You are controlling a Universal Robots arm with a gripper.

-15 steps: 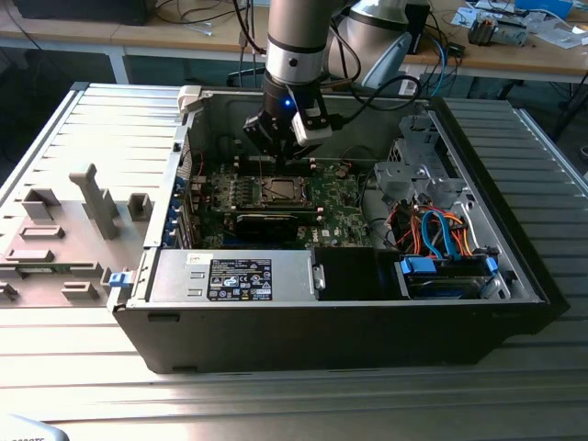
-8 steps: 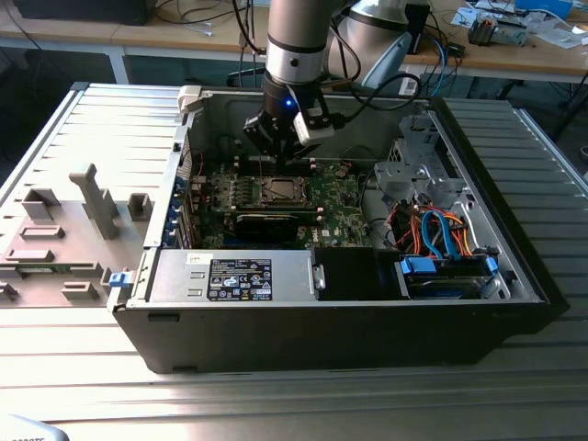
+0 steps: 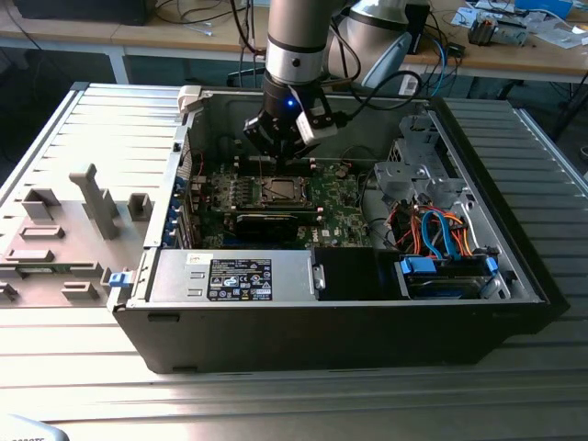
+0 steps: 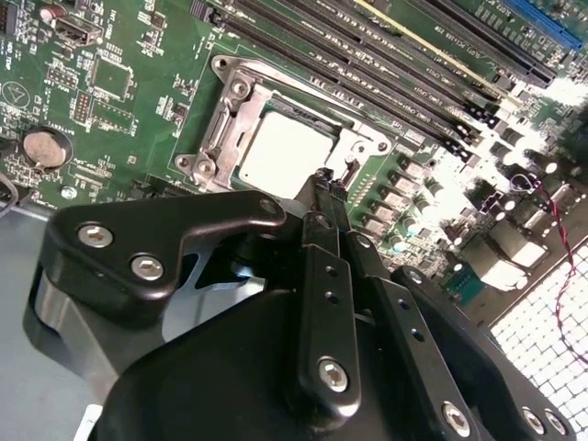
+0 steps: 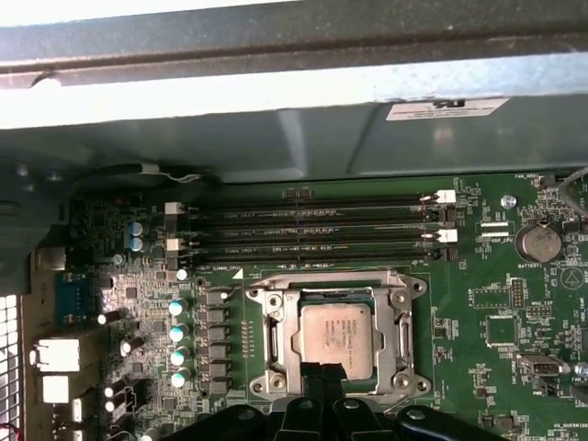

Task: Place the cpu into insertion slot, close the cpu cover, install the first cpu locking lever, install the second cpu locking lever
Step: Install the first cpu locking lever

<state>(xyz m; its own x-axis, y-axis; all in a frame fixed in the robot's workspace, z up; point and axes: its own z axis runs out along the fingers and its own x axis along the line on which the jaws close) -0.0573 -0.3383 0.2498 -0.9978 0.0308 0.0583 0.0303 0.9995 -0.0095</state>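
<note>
The cpu (image 5: 337, 338), a flat square chip with a pale silver top, lies in the insertion slot (image 5: 415, 287) amid the green motherboard. The cpu cover (image 5: 276, 342), a silvery frame with a square window, lies flat around the chip. My gripper (image 4: 326, 179) hovers just above the edge of the socket, its thin black fingers (image 4: 327, 276) drawn together with nothing between them. In the first wrist view the gripper (image 5: 322, 377) meets the socket's edge beside the cpu. From the exterior view the gripper (image 3: 278, 152) hangs inside the open computer case over the socket (image 3: 280, 191).
Long black memory slots (image 5: 303, 230) run beside the socket, with the case wall (image 5: 294, 138) close behind them. A power supply (image 3: 239, 276) and a drive cage with blue and orange cables (image 3: 441, 239) stand in the case. A grey fixture (image 3: 92, 202) stands at the exterior view's left.
</note>
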